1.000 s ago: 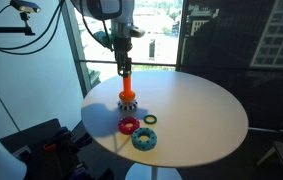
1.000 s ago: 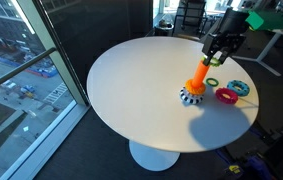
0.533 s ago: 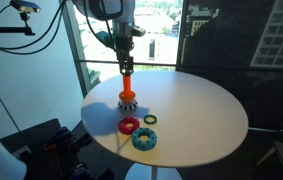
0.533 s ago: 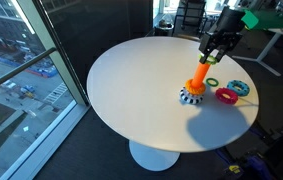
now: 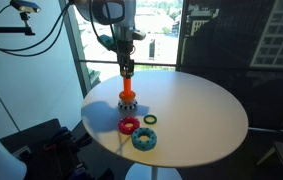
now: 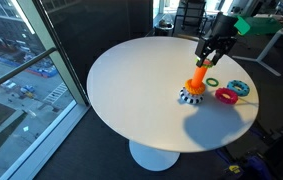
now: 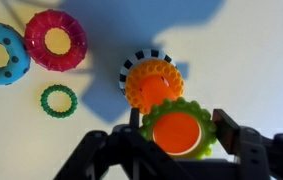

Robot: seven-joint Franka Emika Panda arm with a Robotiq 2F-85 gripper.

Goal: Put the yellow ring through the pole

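While the gripper (image 7: 180, 131) hangs directly over the pole (image 5: 127, 90), its two dark fingers (image 7: 231, 135) pinch the yellow ring (image 7: 186, 106) from both sides. In the wrist view the ring's toothed edge sits around the pole's orange top, which fills the hole. It is at the top of the pole. The pole stands upright on a black-and-white striped base (image 7: 142, 60), on the left part of the round white table (image 5: 206, 115). The red ring (image 7: 56, 40) and blue ring (image 7: 1, 52) lie flat just beside each other. The small green ring (image 7: 58, 99) lies near them. All three are apart from the base, left of the pole in the wrist view. In the second exterior view the yellow ring is small but can be made out.
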